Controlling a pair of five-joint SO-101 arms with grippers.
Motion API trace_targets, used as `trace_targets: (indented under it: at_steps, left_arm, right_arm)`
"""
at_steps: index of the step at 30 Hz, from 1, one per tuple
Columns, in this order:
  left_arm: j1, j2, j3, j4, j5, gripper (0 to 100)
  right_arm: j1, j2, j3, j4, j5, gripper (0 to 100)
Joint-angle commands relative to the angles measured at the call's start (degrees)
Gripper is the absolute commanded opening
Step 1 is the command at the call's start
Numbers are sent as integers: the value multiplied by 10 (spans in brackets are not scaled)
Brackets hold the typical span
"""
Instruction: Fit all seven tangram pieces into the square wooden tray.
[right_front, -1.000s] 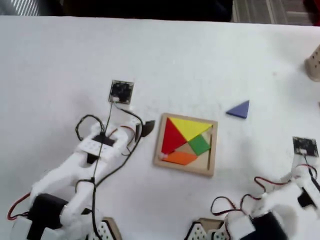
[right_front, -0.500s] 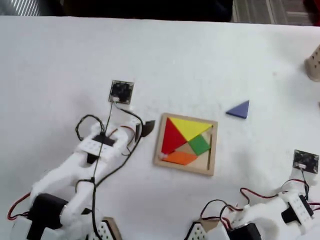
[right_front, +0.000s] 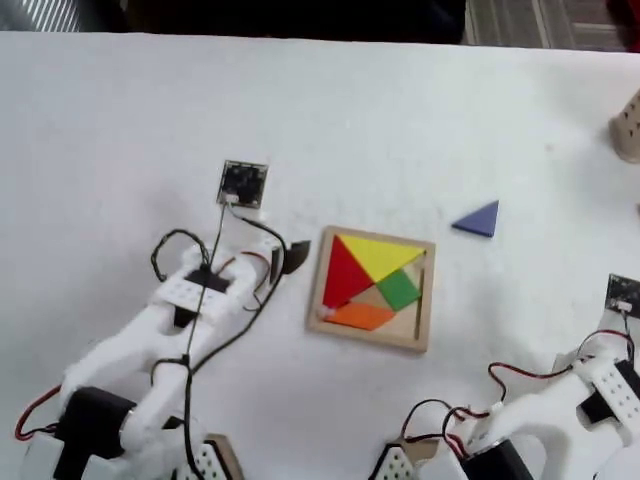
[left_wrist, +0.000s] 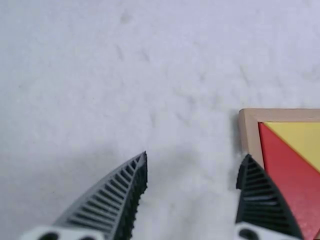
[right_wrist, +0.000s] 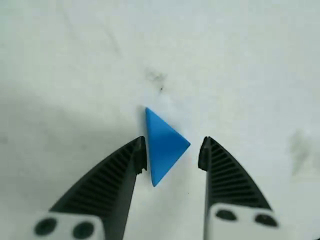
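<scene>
Right arm (right_front: 555, 415) re-aims; blue triangle (right_front: 479, 219) still outside the tray (right_front: 318, 280).
In the past second the right arm dipped, then shifted toward 1 o'clock. The right fingers (right_wrist: 122, 172) are apart and lined up on another blue triangle, which lies far to the tray's right, so pickup looks next. The left fingers (left_wrist: 125, 195) are apart at 9 o'clock, unmoved. White counter (right_front: 400, 110); dark room beyond.

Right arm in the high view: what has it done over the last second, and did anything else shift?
The right arm first drew back toward the table's near edge, then came forward again, ending farther toward the right edge. Nothing was taken hold of or let go. The blue triangle, the wooden tray with its pieces and the left arm stayed as they were.
</scene>
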Motion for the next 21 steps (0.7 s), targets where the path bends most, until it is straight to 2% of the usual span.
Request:
trace_targets:
  at_steps: [1, 6, 12, 21]
  left_arm:
    - [0, -5, -17, 0, -4, 293]
    - [0, -5, -17, 0, -4, 293]
    - [0, -5, -17, 0, -4, 293]
    - [0, -5, -17, 0, -4, 294]
  right_arm:
    - [-12, 22, -53, 24, -2, 176]
    - [-14, 159, -100, 31, 34, 176]
    - [3, 313, -184, 36, 40, 176]
    - [52, 333, -195, 75, 147, 128]
